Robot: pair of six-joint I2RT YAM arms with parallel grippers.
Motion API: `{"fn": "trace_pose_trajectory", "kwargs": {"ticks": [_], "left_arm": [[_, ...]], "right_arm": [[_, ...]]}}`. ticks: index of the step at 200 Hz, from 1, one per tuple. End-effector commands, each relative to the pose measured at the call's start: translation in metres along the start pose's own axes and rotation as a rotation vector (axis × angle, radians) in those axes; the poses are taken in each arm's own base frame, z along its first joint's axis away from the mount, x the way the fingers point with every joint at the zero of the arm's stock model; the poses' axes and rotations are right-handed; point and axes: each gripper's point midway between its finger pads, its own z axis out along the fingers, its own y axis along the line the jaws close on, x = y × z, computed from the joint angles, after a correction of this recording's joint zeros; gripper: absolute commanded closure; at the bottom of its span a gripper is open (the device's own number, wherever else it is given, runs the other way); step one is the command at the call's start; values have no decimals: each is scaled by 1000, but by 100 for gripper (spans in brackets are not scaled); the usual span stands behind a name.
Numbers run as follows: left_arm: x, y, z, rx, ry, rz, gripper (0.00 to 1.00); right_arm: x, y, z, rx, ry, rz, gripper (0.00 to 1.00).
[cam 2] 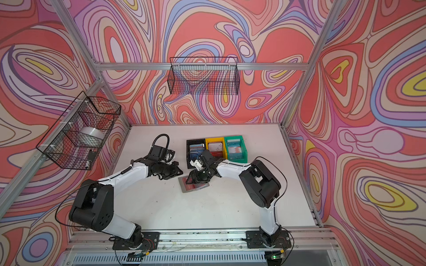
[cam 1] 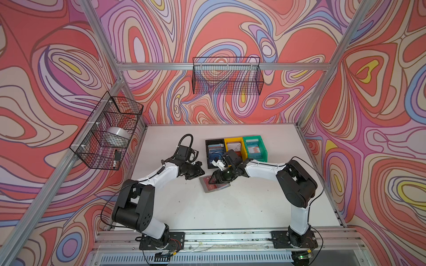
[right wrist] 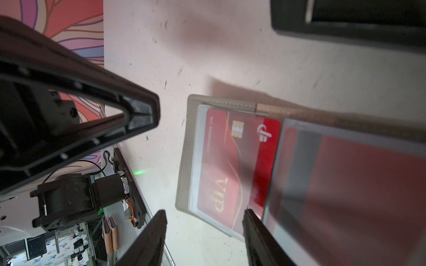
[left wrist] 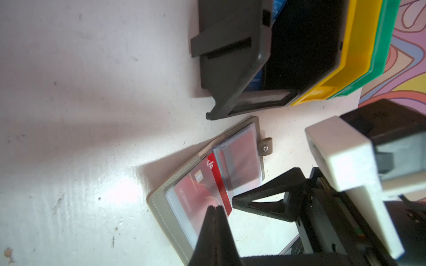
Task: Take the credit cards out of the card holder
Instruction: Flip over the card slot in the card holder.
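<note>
The left jaws are shut, tips over the red card [left wrist: 198,195] in the open card holder [left wrist: 159,207], whose corner lies between the half-open right jaws.

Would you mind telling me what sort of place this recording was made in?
Probably a robotics lab test cell: a left arm and right arm bolted to a rail at a white table, an aluminium frame hung with swirl-printed backdrops, and two wire baskets on it.

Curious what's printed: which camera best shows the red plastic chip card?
Right wrist view: the red plastic VIP card is large, lettering legible. Left wrist view shows it smaller, blurred; both top views, a red sliver.
</note>
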Motion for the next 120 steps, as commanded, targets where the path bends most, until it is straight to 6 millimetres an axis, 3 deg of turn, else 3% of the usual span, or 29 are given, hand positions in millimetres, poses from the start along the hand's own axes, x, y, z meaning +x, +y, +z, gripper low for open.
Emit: {"fn": "trace_pose_trajectory", "kwargs": {"ticks": [1, 38, 94, 120], "left_arm": [[15, 13, 1, -36, 50, -48, 100], [16, 15, 3, -20, 28, -84, 100], [31, 36, 26, -37, 66, -157, 100], [28, 38, 32, -31, 56, -153, 100]], "right_arm": [[2, -13, 0, 29, 5, 32, 44], [4, -22, 2, 37, 14, 50, 45], [10, -31, 9, 35, 41, 69, 46], [12, -35, 11, 41, 45, 76, 46]]}}
